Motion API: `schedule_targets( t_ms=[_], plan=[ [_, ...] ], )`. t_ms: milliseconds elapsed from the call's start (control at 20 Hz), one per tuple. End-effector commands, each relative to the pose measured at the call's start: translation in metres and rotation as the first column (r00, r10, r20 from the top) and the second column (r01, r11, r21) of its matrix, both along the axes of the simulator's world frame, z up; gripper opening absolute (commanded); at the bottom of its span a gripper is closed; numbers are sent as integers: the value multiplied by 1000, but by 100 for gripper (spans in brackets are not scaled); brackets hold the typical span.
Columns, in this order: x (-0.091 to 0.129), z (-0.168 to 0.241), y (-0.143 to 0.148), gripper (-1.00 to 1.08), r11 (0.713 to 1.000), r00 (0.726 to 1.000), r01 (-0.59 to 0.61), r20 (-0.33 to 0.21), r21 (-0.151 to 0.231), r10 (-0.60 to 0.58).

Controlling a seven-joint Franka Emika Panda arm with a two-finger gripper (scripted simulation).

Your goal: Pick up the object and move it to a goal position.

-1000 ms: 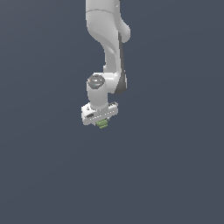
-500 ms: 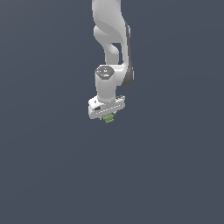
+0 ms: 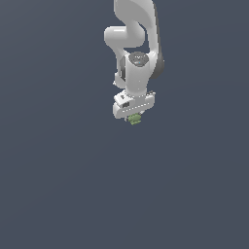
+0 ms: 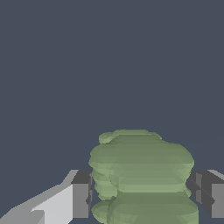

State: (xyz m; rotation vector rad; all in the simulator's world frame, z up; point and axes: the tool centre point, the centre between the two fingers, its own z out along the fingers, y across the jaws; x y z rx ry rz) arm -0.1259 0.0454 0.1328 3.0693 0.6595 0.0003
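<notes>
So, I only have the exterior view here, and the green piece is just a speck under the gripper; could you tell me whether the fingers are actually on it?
Observer: Yes. In the wrist view the green piece sits between the two dark finger pads, one against each side.
Operator: Thank you. Is it a plain cube?
Observer: No. Up close it is lumpy, like rounded slabs stacked unevenly, and wider than it looks from outside.
Operator: Does anything lie beyond it?
Observer: The wrist view shows only flat dark grey surface past the gripper, with no marker or other thing in sight.
</notes>
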Motion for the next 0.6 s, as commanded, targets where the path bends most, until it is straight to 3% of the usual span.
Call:
schedule_targets(
  t_ms=[0,550],
  plan=[
    [-8,12,15,-100,1000,1000,1,0,-1,-1],
    [-22,38,48,-100,1000,1000,1,-1,1,-1]
  ],
)
